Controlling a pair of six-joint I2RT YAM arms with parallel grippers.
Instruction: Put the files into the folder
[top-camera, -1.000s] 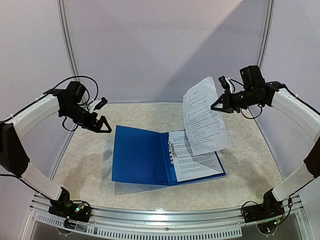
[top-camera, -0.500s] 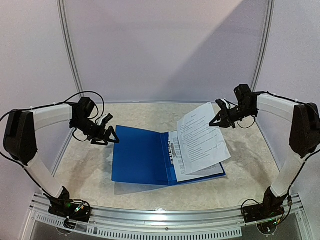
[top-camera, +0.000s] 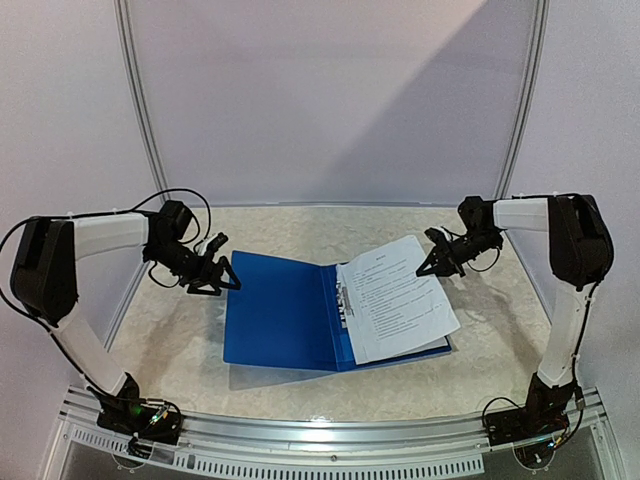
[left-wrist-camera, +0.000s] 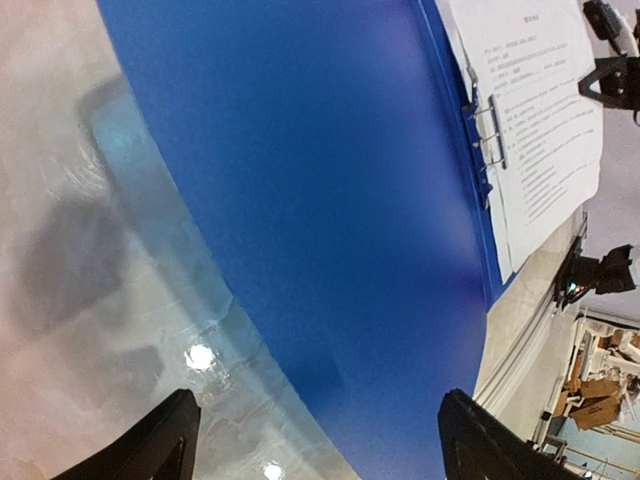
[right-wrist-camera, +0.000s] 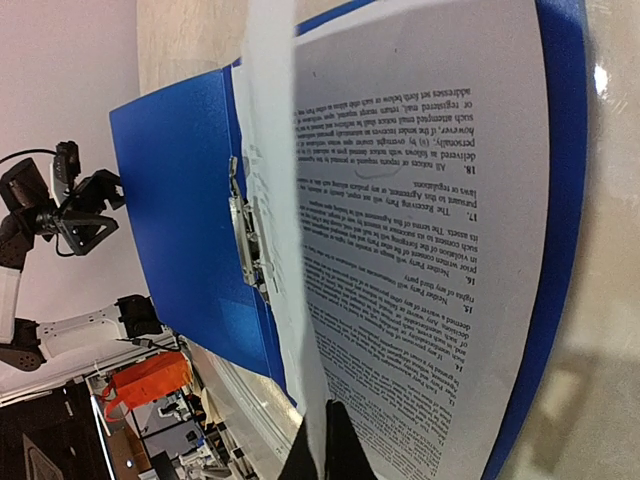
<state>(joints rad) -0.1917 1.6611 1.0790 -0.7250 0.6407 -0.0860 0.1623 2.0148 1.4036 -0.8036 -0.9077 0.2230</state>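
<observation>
Two printed paper sheets (top-camera: 400, 300) overlie glossy blue folder (top-camera: 280, 310).

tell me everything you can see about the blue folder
The folder is thin, royal blue and looks like rigid plastic. It lies open like a book, flat on the table. Its left cover is bare; a metal clip sits at the spine. On its right half lie printed sheets, the top sheet pinched near its far right corner by the right gripper. The open left gripper hangs at its far left corner.
</observation>
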